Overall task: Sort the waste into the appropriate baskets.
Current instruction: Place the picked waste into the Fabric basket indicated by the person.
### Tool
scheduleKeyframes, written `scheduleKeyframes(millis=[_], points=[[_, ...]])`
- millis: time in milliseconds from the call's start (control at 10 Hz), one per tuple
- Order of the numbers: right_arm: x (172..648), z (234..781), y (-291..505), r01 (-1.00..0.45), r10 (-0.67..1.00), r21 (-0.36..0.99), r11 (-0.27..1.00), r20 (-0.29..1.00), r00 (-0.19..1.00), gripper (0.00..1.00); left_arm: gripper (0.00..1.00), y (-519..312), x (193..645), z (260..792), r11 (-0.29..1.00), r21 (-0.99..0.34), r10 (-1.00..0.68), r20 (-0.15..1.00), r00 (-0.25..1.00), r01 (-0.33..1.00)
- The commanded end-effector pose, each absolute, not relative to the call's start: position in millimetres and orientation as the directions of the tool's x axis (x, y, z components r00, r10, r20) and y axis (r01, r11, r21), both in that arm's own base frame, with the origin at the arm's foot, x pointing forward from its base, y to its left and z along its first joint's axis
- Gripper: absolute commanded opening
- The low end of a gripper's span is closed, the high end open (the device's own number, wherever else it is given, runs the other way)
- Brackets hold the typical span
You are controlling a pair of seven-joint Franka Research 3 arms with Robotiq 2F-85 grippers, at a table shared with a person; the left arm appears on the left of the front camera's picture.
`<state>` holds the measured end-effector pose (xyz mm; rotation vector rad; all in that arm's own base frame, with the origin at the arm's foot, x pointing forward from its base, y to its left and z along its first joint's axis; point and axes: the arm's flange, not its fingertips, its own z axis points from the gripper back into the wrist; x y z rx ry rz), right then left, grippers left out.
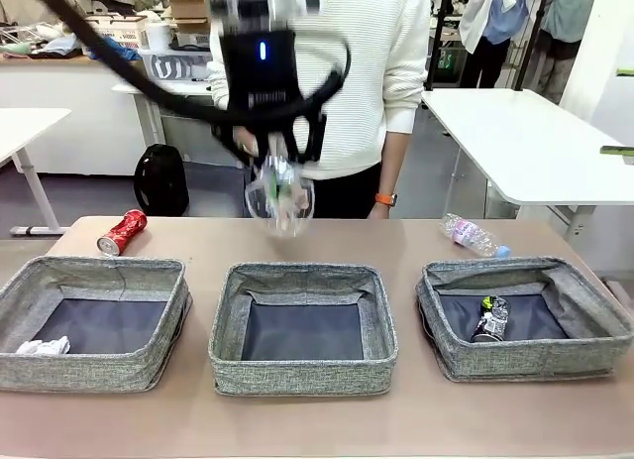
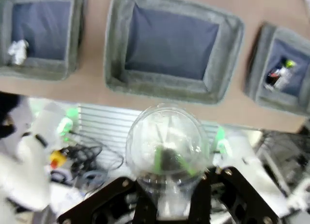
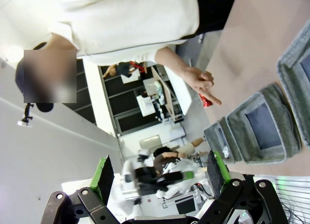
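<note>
My left gripper [image 1: 279,154] is shut on a clear plastic cup [image 1: 279,196] and holds it in the air behind the middle basket [image 1: 302,273]. In the left wrist view the cup [image 2: 167,149] sits between my black fingers, lower in the picture than that basket [image 2: 164,86]. A crumpled paper ball [image 1: 45,347] lies in the left basket [image 1: 99,269]. The right basket [image 1: 515,271] holds a dark crushed can [image 1: 490,318]. On the table behind the baskets lie a red can [image 1: 122,231] at the left and a clear bottle [image 1: 472,235] at the right. My right gripper [image 3: 160,174] is open and holds nothing.
A person in a white sweater [image 1: 347,72] stands at the far side of the table, one hand [image 3: 201,81] hanging near its edge. Bare tabletop [image 1: 317,419] runs along the front of the baskets.
</note>
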<state>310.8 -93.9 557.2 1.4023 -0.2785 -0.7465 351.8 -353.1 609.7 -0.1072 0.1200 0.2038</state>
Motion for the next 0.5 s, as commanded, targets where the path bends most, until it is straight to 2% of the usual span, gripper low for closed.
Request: scheduleKeyframes(millis=[0, 400], points=[[314, 558, -93, 0.275, -0.615, 0.961, -0.018, -0.228, 0.755, 1.0, 0.05, -335, 341, 562, 0.973, -0.134, 0.17, -0.12, 0.978, -0.186], [314, 558, -93, 0.275, -0.615, 0.961, -0.018, -0.228, 0.755, 1.0, 0.05, -341, 373, 494, 0.969, -0.136, 0.19, -0.134, 0.973, -0.208]])
